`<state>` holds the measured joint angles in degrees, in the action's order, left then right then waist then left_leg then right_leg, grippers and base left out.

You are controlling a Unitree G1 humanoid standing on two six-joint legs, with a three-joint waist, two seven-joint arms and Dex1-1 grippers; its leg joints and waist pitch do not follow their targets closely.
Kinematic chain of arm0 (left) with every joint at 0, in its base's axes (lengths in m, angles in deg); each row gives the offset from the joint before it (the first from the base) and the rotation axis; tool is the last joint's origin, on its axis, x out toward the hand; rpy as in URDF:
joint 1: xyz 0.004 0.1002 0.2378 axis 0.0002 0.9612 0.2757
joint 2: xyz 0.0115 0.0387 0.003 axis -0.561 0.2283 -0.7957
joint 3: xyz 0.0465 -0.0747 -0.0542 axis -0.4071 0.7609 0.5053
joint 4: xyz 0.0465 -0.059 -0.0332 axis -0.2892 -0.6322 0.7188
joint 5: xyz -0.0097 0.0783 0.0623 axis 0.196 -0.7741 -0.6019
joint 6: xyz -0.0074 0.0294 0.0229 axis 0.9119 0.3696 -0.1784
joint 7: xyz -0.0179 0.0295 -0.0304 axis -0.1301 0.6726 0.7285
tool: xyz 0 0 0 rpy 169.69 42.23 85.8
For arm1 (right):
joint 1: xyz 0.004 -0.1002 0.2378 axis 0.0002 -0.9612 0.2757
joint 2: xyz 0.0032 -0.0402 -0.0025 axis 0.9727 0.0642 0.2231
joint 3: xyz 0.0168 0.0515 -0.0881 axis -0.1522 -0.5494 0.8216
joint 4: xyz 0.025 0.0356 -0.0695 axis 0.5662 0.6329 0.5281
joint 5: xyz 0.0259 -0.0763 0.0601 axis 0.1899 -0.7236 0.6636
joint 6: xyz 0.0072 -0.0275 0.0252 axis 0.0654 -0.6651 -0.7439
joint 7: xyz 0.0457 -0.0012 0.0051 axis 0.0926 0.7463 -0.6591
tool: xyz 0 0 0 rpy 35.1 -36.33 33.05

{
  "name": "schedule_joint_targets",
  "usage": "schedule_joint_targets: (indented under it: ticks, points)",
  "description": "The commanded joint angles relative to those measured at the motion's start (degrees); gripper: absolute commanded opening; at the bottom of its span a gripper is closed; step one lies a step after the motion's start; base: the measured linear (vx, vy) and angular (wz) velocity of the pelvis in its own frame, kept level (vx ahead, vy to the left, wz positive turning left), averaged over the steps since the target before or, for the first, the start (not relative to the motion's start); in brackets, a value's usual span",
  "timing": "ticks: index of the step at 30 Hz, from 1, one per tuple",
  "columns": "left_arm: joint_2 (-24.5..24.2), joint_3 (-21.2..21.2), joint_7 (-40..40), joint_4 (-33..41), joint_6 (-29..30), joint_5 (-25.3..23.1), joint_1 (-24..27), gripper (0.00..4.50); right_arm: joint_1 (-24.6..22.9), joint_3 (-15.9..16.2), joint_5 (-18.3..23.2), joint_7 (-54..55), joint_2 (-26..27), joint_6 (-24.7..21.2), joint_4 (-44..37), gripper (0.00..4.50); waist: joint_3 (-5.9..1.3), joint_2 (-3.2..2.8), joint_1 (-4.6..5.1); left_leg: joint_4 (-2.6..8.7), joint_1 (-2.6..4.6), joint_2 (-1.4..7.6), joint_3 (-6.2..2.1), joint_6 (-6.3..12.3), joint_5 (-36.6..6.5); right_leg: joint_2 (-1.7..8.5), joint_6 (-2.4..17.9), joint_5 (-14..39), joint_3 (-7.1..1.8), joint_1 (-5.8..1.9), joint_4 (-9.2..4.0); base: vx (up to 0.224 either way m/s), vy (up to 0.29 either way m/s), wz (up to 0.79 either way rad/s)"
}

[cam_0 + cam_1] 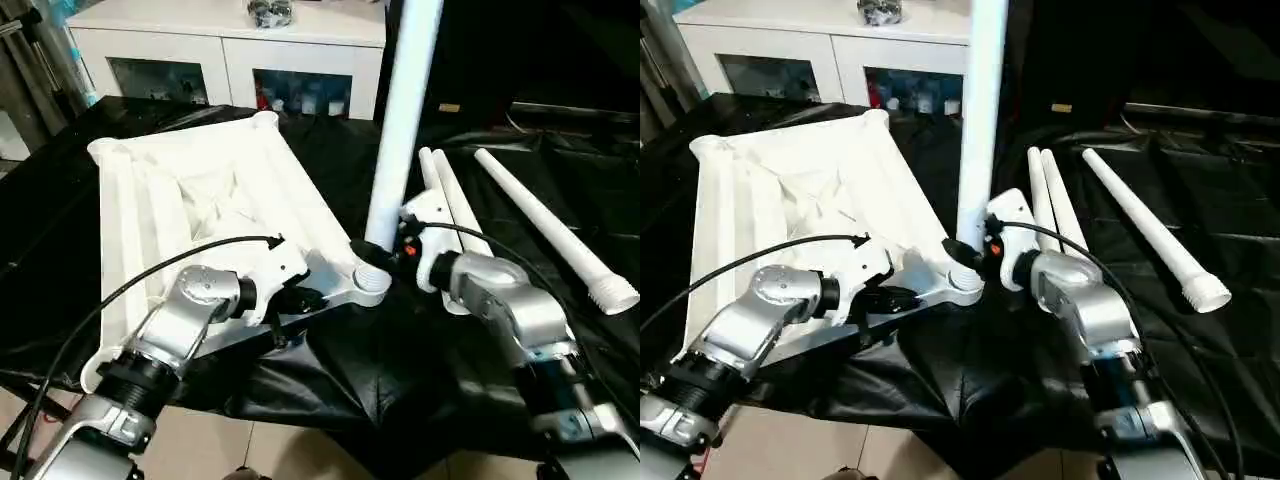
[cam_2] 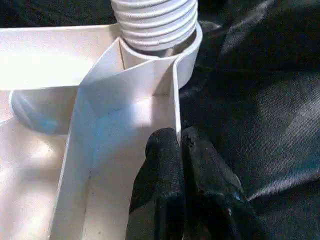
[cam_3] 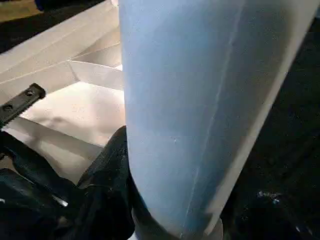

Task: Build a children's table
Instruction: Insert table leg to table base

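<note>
Standing a white leg (image 1: 405, 120) upright in the near corner socket (image 1: 370, 285) of the upturned tabletop (image 1: 200, 200), we are gripping the tube low down with our right gripper (image 1: 385, 250), its black fingers (image 3: 107, 165) closed around the leg just above the threaded end (image 2: 155, 22). Our left gripper (image 2: 181, 137) is pinching the tabletop's thin near wall (image 2: 175, 95) just beside that socket, its two fingers pressed narrowly together on the plastic. We are seeing the tabletop lying ribbed side up on the black-draped work table (image 1: 500, 330), its near edge toward us and its far corner (image 1: 264, 120) pointing toward a white cabinet (image 1: 230, 50) behind. Three more white legs are lying on the black cloth to our right: two (image 1: 445, 200) side by side and touching, just beyond our right wrist, and a third (image 1: 550, 230) well apart from them, its threaded end (image 1: 612, 293) pointing toward us.
</note>
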<state>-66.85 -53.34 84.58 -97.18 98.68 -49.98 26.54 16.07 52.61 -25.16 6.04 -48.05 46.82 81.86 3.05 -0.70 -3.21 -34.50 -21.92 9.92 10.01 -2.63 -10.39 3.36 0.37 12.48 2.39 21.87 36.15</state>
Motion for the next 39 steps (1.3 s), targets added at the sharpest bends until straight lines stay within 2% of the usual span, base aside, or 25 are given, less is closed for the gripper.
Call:
schedule_joint_targets:
  ticks: [1, 9, 12, 22, 23, 30, 31, 33, 34, 36, 37, 38, 39]
  points:
    - [-1.22, -3.08, 2.77, -1.63, 2.18, -1.78, 1.3, 0.0, 1.55, 0.35, -0.67, 0.06, -0.13, 0.31, 1.75, 1.88, -3.61, -0.21, 0.05, 4.23, 1.23, 3.12, -1.05, -0.31, -10.24, 4.73, 13.71, 5.35, -2.7, -2.07, -4.4, 0.0, 0.0, 0.0]
    - [-0.4, -2.64, 2.03, -3.28, 2.06, -1.64, -0.1, 0.0, 1.8, 0.47, -1.09, -0.81, 0.17, 0.53, 3.62, 1.88, -3.38, -0.2, 0.22, 4.41, 1.37, 3.14, -1.07, -1.02, -12.73, 4.82, 13.35, 9.42, -2.75, -1.93, -4.82, 0.0, 0.0, 0.0]
    - [-0.28, -2.5, 2.39, -2.99, 2.3, -1.28, -0.17, 0.0, 1.62, -0.59, -0.3, -0.8, 0.57, 0.54, 4.45, 1.88, -3.33, -0.28, 0.25, 4.49, 1.39, 3.16, -1.14, -1.29, -13.63, 4.84, 12.87, 10.92, -2.81, -1.88, -4.97, 0.0, 0.0, 0.0]
    - [-0.03, -1.71, 1.66, -3.92, 2.48, -1.09, -0.85, 0.0, -0.86, -1.83, 1.01, -1.83, -0.2, -0.25, 4.37, 1.88, -3.5, -0.39, 0.06, 4.44, 1.37, 3.16, -1.1, -0.94, -12.6, 4.75, 13.45, 8.07, -2.78, -1.93, -4.82, 0.0, 0.0, 0.0]
    - [-0.07, -1.67, 1.72, -4.12, 2.41, -1.11, -0.96, 0.0, -1.34, -2.13, 1.1, -1.8, -0.25, -0.24, 4.19, 1.88, -3.44, -0.73, 0.05, 4.51, 1.41, 3.15, -1.14, -1.09, -12.9, 4.71, 13.45, 8.15, -2.76, -1.86, -4.84, 0.0, 0.0, 0.0]
    - [-0.01, -1.46, 1.53, -4.44, 2.32, -1.1, -1.14, 0.0, -2.09, -3.51, 1.75, -1.06, 0.14, -0.05, 4.09, 1.88, -3.39, -0.76, 0.04, 4.66, 1.43, 3.2, -1.24, -1.67, -14.9, 4.82, 13.31, 9.93, -2.82, -1.88, -5.05, 0.0, 0.0, 0.0]
    - [0.39, -1.04, 0.7, -4.96, 2.45, -1.16, -1.46, 0.0, -2.61, -5.66, 3.1, -0.25, 0.83, 0.69, 4.91, 1.88, -3.39, -1.09, 0.0, 4.69, 1.44, 3.22, -1.3, -1.72, -14.84, 4.82, 13.24, 9.9, -2.81, -1.83, -4.97, 0.0, 0.0, 0.0]
    - [0.62, -0.82, 0.23, -5.28, 2.53, -1.18, -1.64, 0.0, -3.04, -6.88, 3.85, 0.2, 1.22, 1.29, 5.53, 1.88, -3.43, -0.89, -0.02, 4.7, 1.53, 3.26, -1.28, -1.68, -15.18, 4.79, 13.27, 9.77, -2.81, -1.83, -5.09, 0.0, 0.0, 0.0]
    - [0.85, -0.6, -0.28, -5.72, 2.42, -1.25, -1.89, 0.0, -4.04, -8.45, 4.96, 0.57, 1.86, 2.52, 6.18, 1.88, -3.34, -1.17, 0.0, 4.74, 1.57, 3.26, -1.24, -1.73, -15.86, 4.81, 13.32, 10.04, -2.82, -1.64, -5.23, 0.0, 0.0, 0.0]
    - [0.88, -0.58, -0.31, -5.75, 2.41, -1.24, -1.91, 0.0, -4.17, -8.57, 5.03, 0.62, 1.92, 2.67, 6.22, 1.88, -3.34, -1.01, -0.03, 4.77, 1.59, 3.23, -1.29, -1.68, -16.43, 4.88, 13.23, 11.23, -2.79, -1.65, -5.32, 0.0, 0.0, 0.0]
    - [1.1, -0.37, -0.52, -6.09, 2.24, -1.15, -2.07, 0.0, -6.01, -9.71, 5.78, 0.8, 2.69, 4.39, 6.36, 1.88, -3.27, -1.02, -0.01, 4.8, 1.49, 3.17, -1.26, -1.53, -16.64, 4.91, 12.98, 12.58, -2.79, -1.68, -5.46, 0.0, 0.0, 0.0]
    - [1.13, -0.35, -0.55, -6.13, 2.23, -1.14, -2.09, 0.0, -6.24, -9.84, 5.87, 0.84, 2.79, 4.56, 6.37, 1.88, -3.22, -1.13, -0.14, 4.77, 1.75, 3.27, -1.19, -1.47, -17.33, 5.01, 12.53, 14.16, -2.9, -1.34, -5.72, 0.0, 0.0, 0.0]
    - [1.2, -0.29, -0.68, -6.26, 2.19, -1.15, -2.16, 0.0, -6.94, -10.26, 6.1, 0.93, 3.14, 5.41, 6.43, 1.88, -3.24, -1.13, -0.12, 4.79, 1.7, 3.28, -1.24, -1.5, -17.5, 5.06, 12.37, 14.65, -2.9, -1.42, -5.74, 0.0, 0.0, 0.0]
